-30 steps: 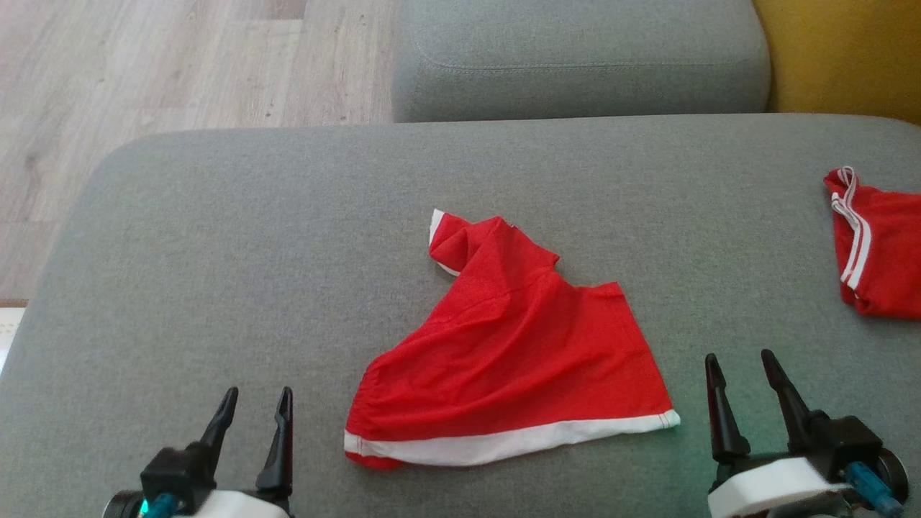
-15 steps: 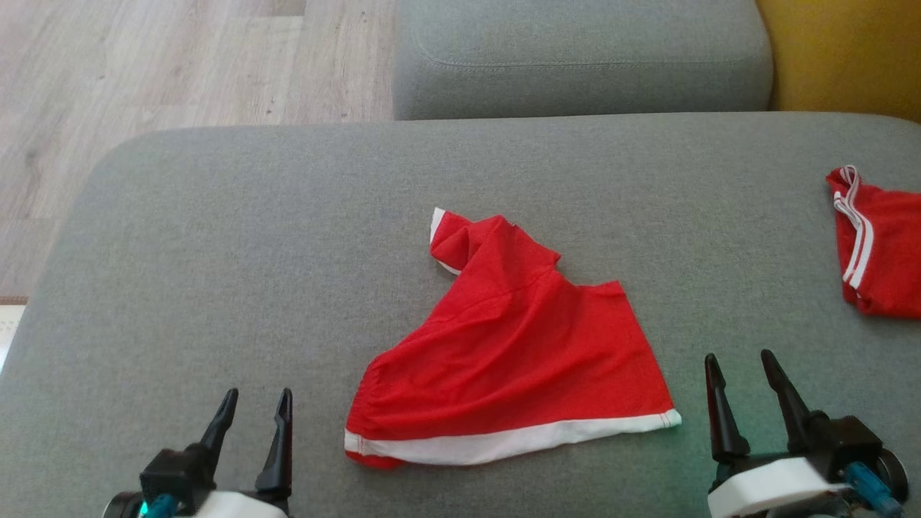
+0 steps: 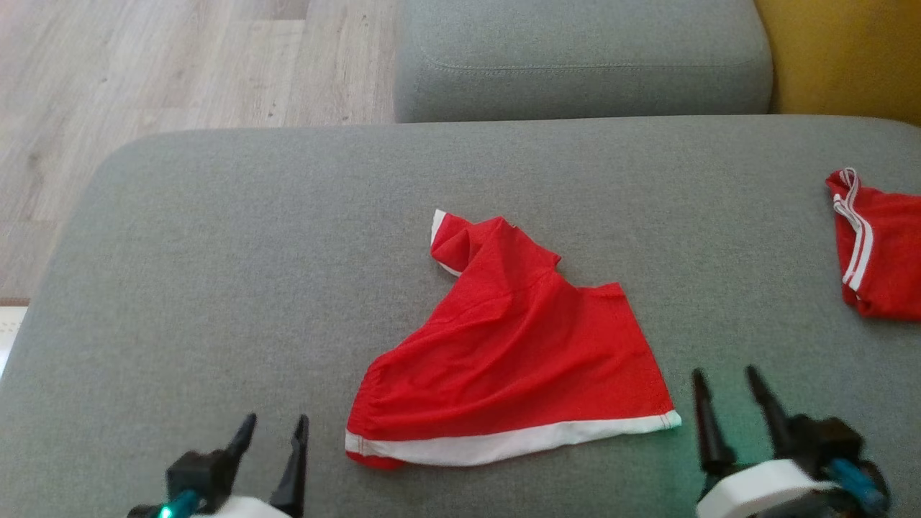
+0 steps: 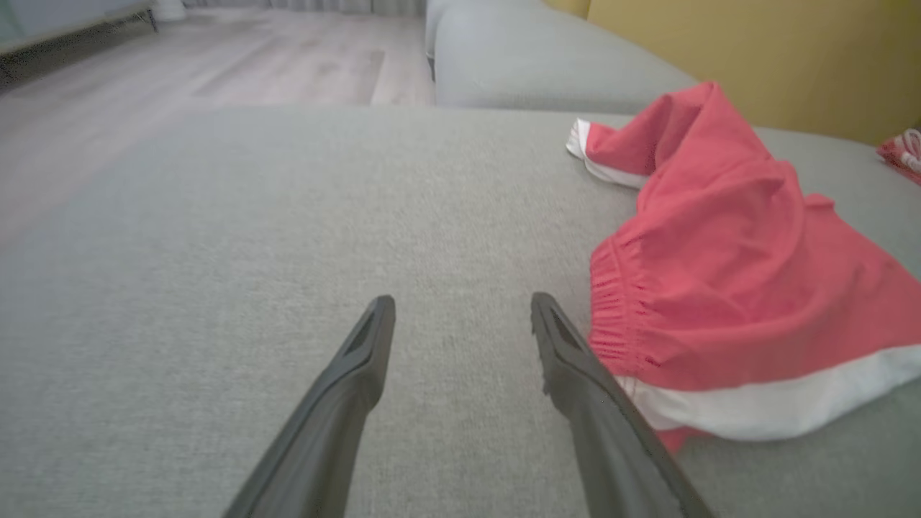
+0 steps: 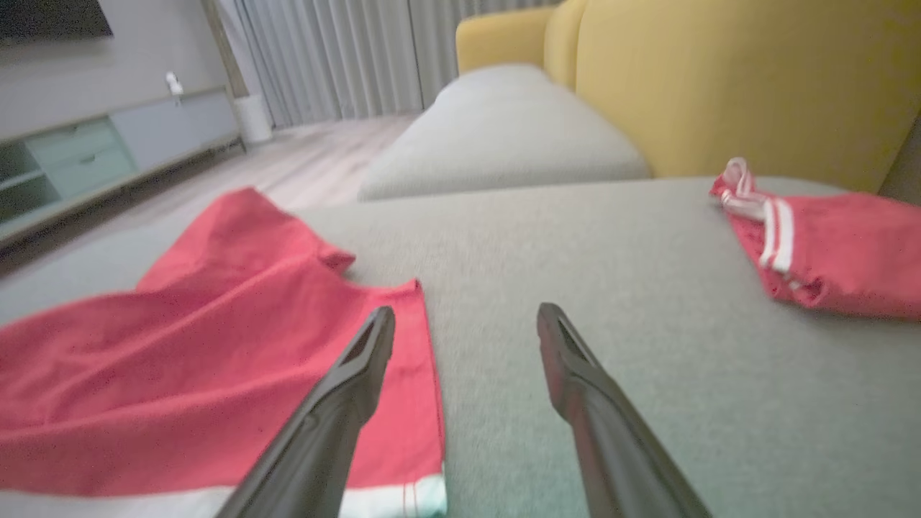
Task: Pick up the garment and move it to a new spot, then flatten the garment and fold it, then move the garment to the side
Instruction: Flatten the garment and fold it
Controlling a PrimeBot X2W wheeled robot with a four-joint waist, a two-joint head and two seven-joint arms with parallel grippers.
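Note:
The garment (image 3: pixel 511 345) is a pair of red shorts with a white hem band, lying crumpled in the middle of the grey sofa cushion (image 3: pixel 252 237). One leg is bunched up at the far end. My left gripper (image 3: pixel 277 424) stands open at the lower left, just left of the garment's elastic waist corner (image 4: pixel 619 316), holding nothing. Open too, my right gripper (image 3: pixel 725 378) hovers at the lower right beside the garment's near right corner (image 5: pixel 424 360), its fingers empty. In the left wrist view my left gripper (image 4: pixel 464 306) shows above bare cushion.
A second red garment with white stripes (image 3: pixel 874 244) lies at the cushion's right edge. Another grey cushion (image 3: pixel 583 57) sits behind, with a yellow backrest (image 3: pixel 842 50) to the right. Wooden floor (image 3: pixel 144 72) lies beyond the far left edge.
Both grippers have drawn back toward the bottom of the head view, the left one shifting slightly right. The garment has not moved.

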